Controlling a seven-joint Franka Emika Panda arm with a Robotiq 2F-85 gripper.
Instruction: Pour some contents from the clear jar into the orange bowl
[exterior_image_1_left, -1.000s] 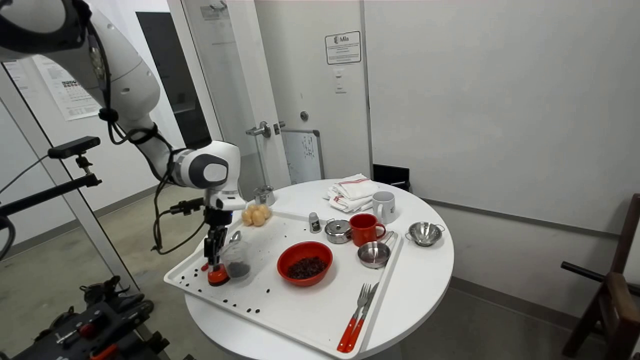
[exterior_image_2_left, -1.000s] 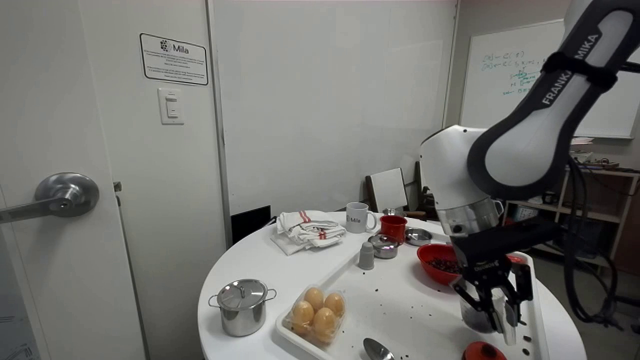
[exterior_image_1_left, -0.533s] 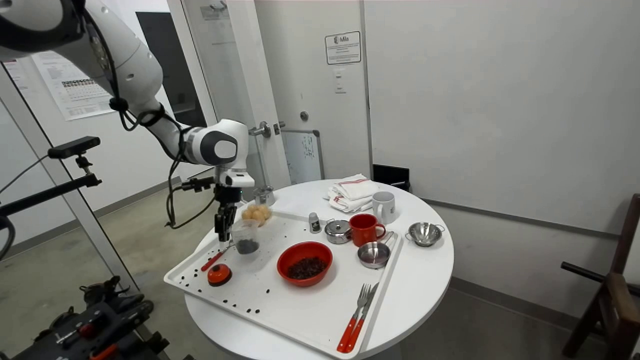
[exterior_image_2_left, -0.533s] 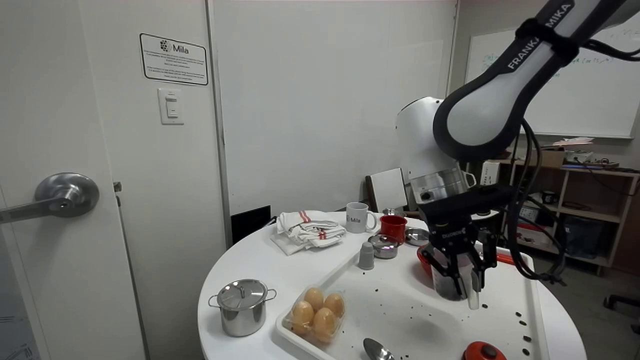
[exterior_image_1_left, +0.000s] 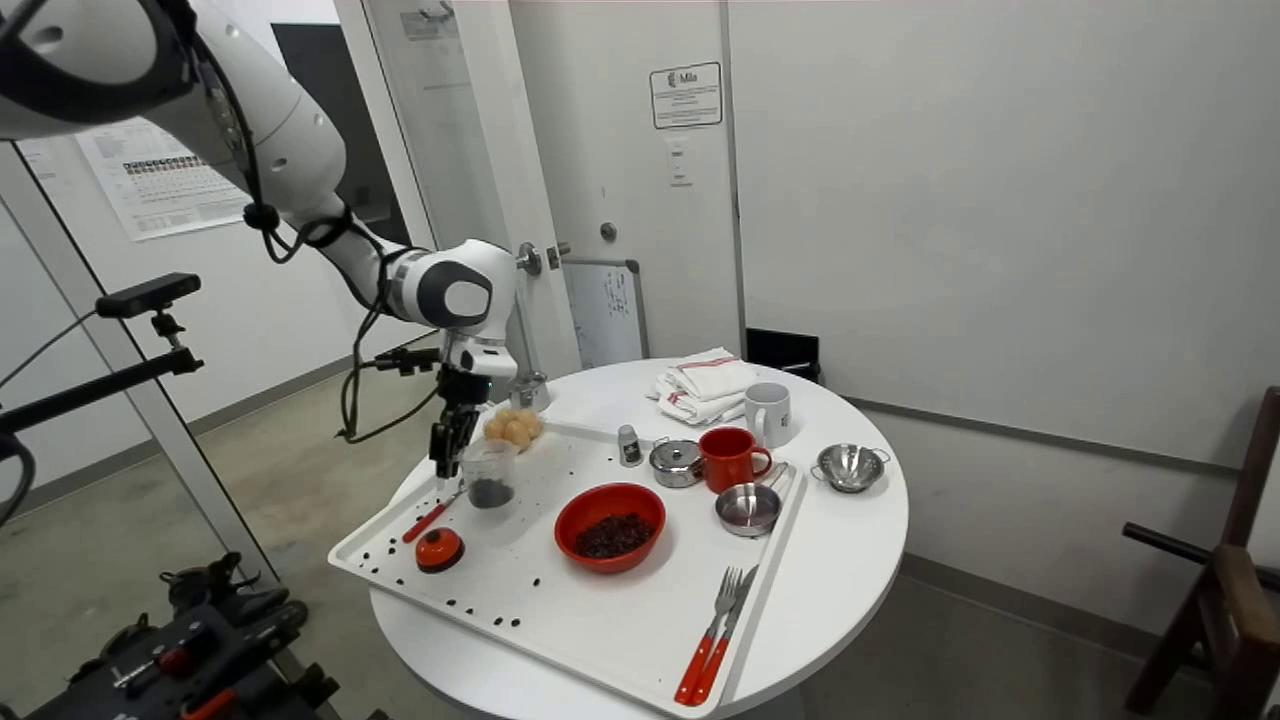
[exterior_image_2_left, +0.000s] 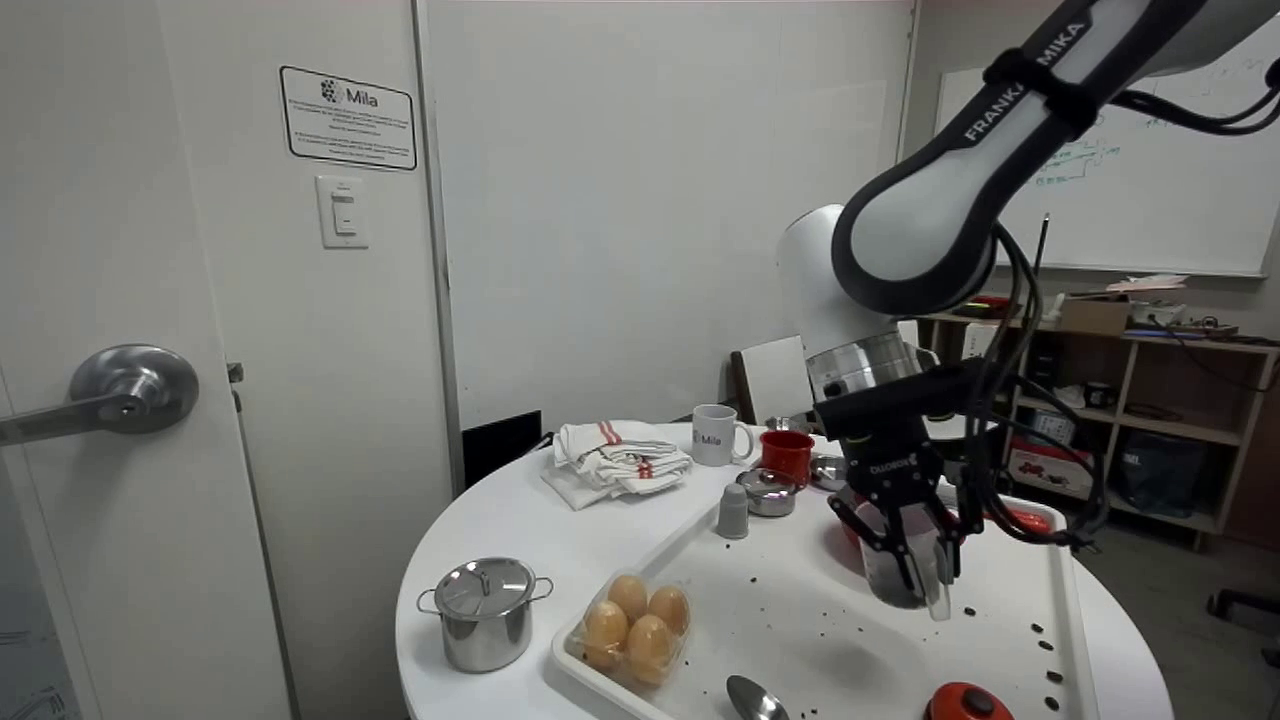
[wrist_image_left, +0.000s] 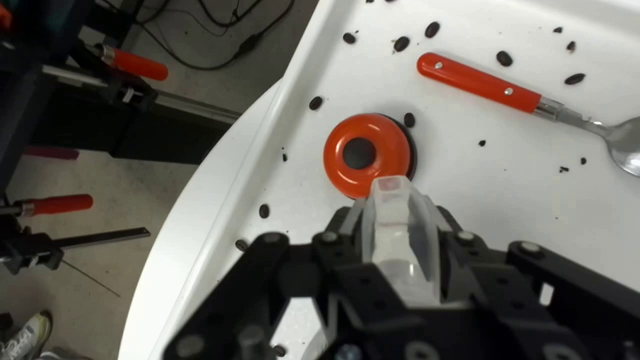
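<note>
The clear jar (exterior_image_1_left: 491, 478), see-through with dark contents at its bottom, hangs upright above the tray; it also shows in an exterior view (exterior_image_2_left: 888, 572). My gripper (exterior_image_1_left: 447, 466) is shut on its pale handle (wrist_image_left: 395, 235), which shows between the fingers in the wrist view; the jar's body is mostly hidden there. The orange bowl (exterior_image_1_left: 606, 563) stands on the tray to the right of the jar and holds dark beans. It is mostly hidden behind the jar and gripper in an exterior view (exterior_image_2_left: 846, 532).
On the white tray (exterior_image_1_left: 560, 640) are a red-orange knobbed piece (wrist_image_left: 367, 155), a red-handled spoon (wrist_image_left: 480, 82), loose beans, eggs (exterior_image_2_left: 635, 630), a grey shaker (exterior_image_2_left: 733, 512), a red cup (exterior_image_1_left: 730, 458), metal dishes, and a fork and knife (exterior_image_1_left: 712, 640). A metal pot (exterior_image_2_left: 486, 615) stands beside it.
My gripper has lifted with the jar from low beside the knobbed piece, up and toward the eggs' side. Over the last half second it has shifted only slightly.
</note>
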